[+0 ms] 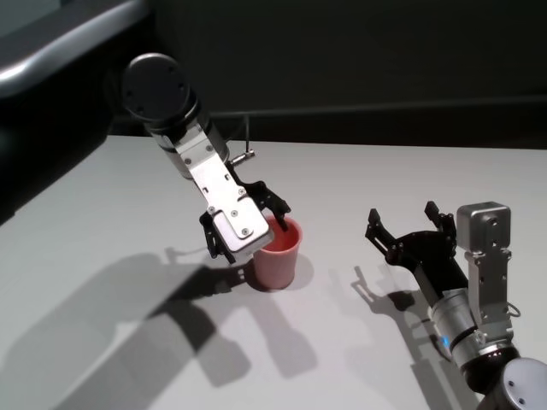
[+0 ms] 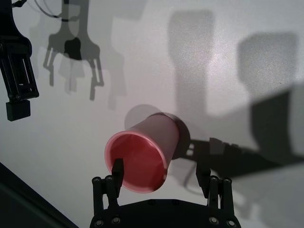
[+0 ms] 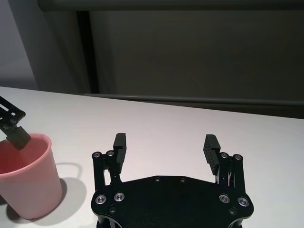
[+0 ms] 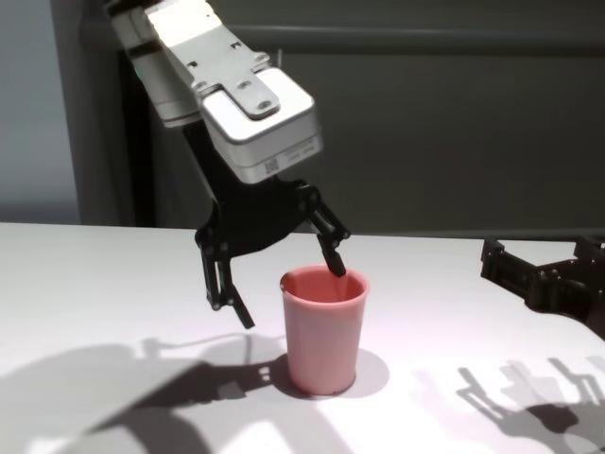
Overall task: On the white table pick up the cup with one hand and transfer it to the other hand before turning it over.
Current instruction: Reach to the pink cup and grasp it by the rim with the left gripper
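The pink cup (image 1: 278,260) stands upright, mouth up, near the middle of the white table (image 1: 385,171). My left gripper (image 1: 252,239) hangs over it, open. One fingertip (image 4: 336,265) dips just inside the rim and the other (image 4: 232,307) is outside, left of the cup (image 4: 321,340). The left wrist view shows the cup (image 2: 156,130) from above, with part of its wall between the fingers of the open left gripper (image 2: 159,168). My right gripper (image 1: 408,224) sits low to the cup's right, open and empty. In its own view the right gripper (image 3: 166,142) has the cup (image 3: 28,185) off to one side.
A dark wall panel (image 4: 454,123) runs behind the table's far edge (image 1: 385,147). Bare tabletop (image 1: 342,256) separates the cup from the right gripper. The arms cast broad shadows (image 1: 171,316) on the near left of the table.
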